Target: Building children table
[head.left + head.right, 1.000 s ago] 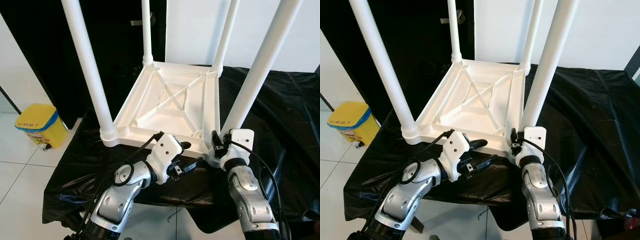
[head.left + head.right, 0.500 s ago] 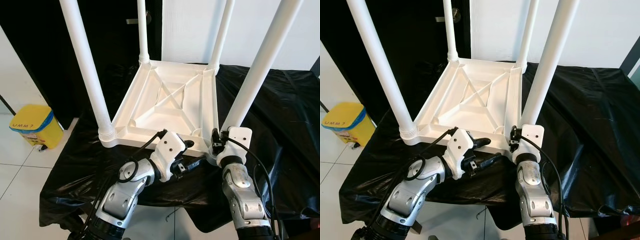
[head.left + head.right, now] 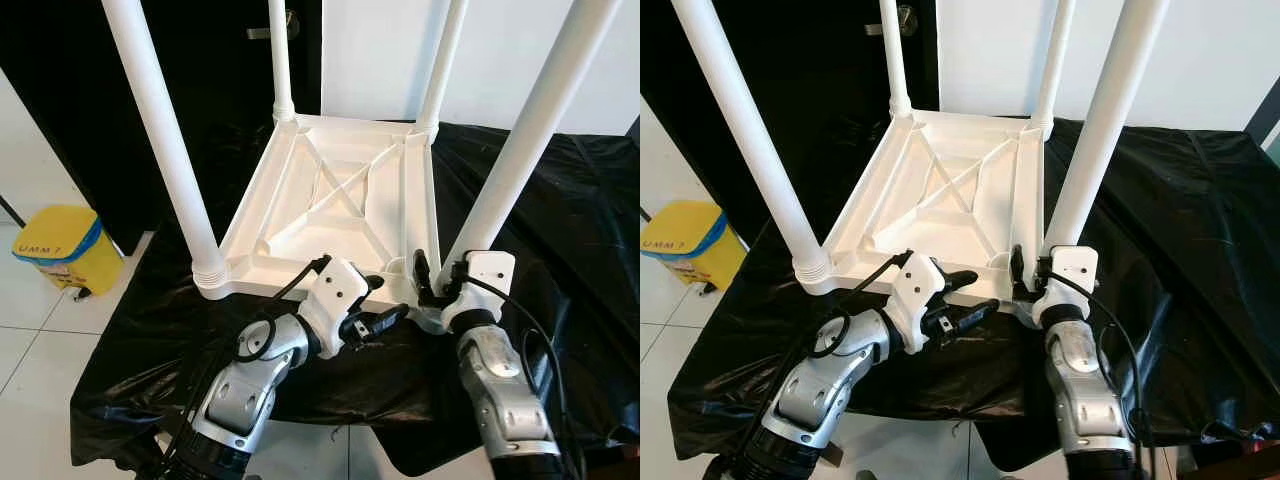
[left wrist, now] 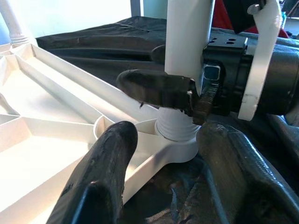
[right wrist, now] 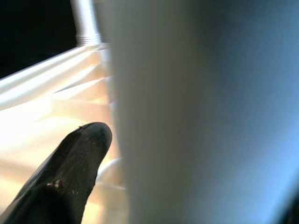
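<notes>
Looking down, my head views show the upturned white plastic children's table (image 3: pixel 335 205) on the black-draped surface (image 3: pixel 560 230). My right end effector (image 4: pixel 189 95) is open around the near-right white tubular leg (image 4: pixel 184 65) low, where it feels stiffest; my left end effector (image 4: pixel 163 154) gapes beside it. Light, slippery plastic, I judge.

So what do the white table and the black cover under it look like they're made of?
The table looks like moulded plastic: uniform white, smooth with a slight sheen, with ribs cast into its underside and hollow-looking round legs. The cover seems to be thin plastic sheeting: glossy, crinkled, draping loosely over the edges.
</notes>
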{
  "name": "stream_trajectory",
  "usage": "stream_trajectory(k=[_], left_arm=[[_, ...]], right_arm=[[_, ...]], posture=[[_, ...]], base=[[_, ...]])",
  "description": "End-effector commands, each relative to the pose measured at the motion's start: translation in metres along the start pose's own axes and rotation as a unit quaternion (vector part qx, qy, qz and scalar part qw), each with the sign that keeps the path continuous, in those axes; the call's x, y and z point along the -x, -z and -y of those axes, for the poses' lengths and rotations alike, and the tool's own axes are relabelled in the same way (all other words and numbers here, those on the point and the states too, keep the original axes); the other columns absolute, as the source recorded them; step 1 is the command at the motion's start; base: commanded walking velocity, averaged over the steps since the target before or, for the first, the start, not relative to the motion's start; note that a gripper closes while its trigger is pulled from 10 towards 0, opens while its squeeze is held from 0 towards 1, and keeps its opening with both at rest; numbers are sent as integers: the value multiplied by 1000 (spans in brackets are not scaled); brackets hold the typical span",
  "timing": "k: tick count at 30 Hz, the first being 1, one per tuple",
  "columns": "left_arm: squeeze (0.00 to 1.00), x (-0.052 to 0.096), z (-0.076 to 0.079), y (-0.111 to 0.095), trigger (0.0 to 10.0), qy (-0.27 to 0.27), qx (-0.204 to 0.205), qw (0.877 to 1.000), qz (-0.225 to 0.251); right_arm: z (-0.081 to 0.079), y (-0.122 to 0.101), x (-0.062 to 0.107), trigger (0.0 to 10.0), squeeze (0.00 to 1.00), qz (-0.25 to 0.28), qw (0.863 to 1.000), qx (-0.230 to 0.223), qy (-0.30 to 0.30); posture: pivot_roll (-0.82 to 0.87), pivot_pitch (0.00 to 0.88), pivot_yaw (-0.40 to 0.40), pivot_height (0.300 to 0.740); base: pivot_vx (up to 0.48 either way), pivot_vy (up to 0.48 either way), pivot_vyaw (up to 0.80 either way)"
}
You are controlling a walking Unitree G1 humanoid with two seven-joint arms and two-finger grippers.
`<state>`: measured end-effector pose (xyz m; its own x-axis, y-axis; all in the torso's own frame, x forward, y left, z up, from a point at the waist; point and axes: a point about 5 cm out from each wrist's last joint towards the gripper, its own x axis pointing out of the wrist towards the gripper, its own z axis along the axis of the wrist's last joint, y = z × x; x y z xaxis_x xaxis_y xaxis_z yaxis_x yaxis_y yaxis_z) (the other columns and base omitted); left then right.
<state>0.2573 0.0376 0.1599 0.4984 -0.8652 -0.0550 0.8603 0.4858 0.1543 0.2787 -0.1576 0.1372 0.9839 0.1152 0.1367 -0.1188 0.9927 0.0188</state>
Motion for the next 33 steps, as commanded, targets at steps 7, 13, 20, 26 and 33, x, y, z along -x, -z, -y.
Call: stream_trajectory(k=[7, 13, 20, 26, 33], left_arm=[[0, 0, -6, 1, 10000, -35, -6, 999, -4], [0, 0, -7, 0, 10000, -36, -7, 999, -2], [0, 2, -6, 0, 10000, -43, -6, 999, -3], [0, 4, -4, 0, 10000, -45, -3, 999, -4], [0, 4, -4, 1, 10000, -46, -2, 999, -5]], right_arm=[[21, -3, -11, 10000, 0, -10, 993, 45, -109], [22, 0, -15, 4392, 0, -13, 992, 56, -113], [19, 9, -17, 0, 0, -32, 993, 55, -101], [21, 12, -16, 4157, 0, -38, 996, 48, -64], [18, 15, -14, 10000, 0, -45, 998, 36, -15]], posture=[[-143, 52, 6, 740], [-133, 52, 4, 740], [-112, 59, -6, 740], [-110, 66, -9, 740], [-112, 70, -10, 740]], base=[[0, 0, 0], [0, 0, 0], [0, 0, 0], [0, 0, 0], [0, 0, 0]])
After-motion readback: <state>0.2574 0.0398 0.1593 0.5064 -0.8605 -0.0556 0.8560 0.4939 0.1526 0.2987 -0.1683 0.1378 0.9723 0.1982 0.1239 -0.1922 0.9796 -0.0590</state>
